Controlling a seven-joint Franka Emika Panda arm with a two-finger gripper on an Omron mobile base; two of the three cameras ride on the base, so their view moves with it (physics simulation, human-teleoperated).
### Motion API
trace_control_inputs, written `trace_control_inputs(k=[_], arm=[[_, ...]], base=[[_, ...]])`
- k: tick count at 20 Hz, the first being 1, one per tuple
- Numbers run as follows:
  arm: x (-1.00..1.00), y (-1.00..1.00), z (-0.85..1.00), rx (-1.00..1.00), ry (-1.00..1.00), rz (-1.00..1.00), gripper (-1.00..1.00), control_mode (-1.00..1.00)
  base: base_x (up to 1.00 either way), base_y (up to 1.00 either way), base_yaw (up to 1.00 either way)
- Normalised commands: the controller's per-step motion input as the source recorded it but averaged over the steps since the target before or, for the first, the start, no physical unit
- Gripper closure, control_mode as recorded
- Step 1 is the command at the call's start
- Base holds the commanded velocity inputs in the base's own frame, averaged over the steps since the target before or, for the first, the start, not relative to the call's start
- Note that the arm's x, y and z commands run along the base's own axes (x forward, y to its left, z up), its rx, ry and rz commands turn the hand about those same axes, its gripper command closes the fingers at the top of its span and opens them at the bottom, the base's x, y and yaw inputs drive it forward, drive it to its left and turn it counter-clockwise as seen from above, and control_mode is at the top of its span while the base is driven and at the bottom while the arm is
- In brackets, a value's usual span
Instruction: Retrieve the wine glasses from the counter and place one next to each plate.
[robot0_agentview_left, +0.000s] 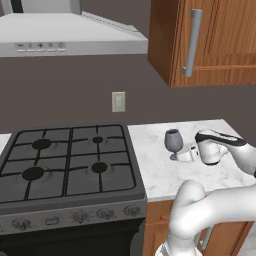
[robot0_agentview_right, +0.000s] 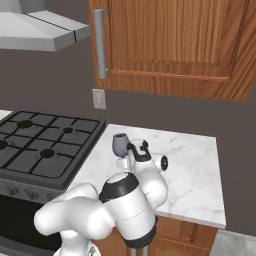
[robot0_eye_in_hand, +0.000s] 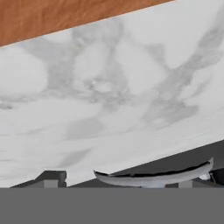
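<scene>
One grey translucent wine glass (robot0_agentview_left: 173, 140) (robot0_agentview_right: 120, 144) stands upright on the white marble counter (robot0_agentview_left: 165, 175) (robot0_agentview_right: 195, 170) (robot0_eye_in_hand: 109, 87), near the stove side. My gripper (robot0_agentview_left: 186, 154) (robot0_agentview_right: 123, 161) reaches in low from the right, level with the glass's stem and foot. In the hand view the curved grey edge of the glass (robot0_eye_in_hand: 153, 178) lies between the two dark fingertips (robot0_eye_in_hand: 51, 177), which stand wide apart on either side of it. My gripper (robot0_eye_in_hand: 134, 177) is open around the glass and I see no pinch on it. The plates are out of view.
A black gas stove (robot0_agentview_left: 67, 160) (robot0_agentview_right: 40, 145) adjoins the counter on the left, under a grey range hood (robot0_agentview_left: 70, 32). A wooden wall cabinet (robot0_agentview_left: 205, 40) (robot0_agentview_right: 170, 40) hangs above the counter. A wall outlet (robot0_agentview_left: 118, 101) sits behind. The counter ends at the right.
</scene>
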Motion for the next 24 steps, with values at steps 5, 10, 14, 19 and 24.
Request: trace_control_inputs(k=[5,10,14,19,24], arm=[[-0.09,0.06,0.27,0.03,0.00,-0.06,1.00,-1.00],[-0.24,0.00,0.73,0.06,-0.01,0.00,1.00,-1.00],[-0.39,0.00,0.98,0.07,-0.04,0.00,1.00,-1.00],[-0.87,0.00,0.79,0.02,-0.15,0.00,1.00,-1.00],[-1.00,0.00,0.45,0.00,-0.33,0.00,1.00,-1.00]], base=[[0.00,0.00,0.00],[0.00,0.00,0.00],[0.00,0.00,0.00],[0.00,0.00,0.00],[0.00,0.00,0.00]])
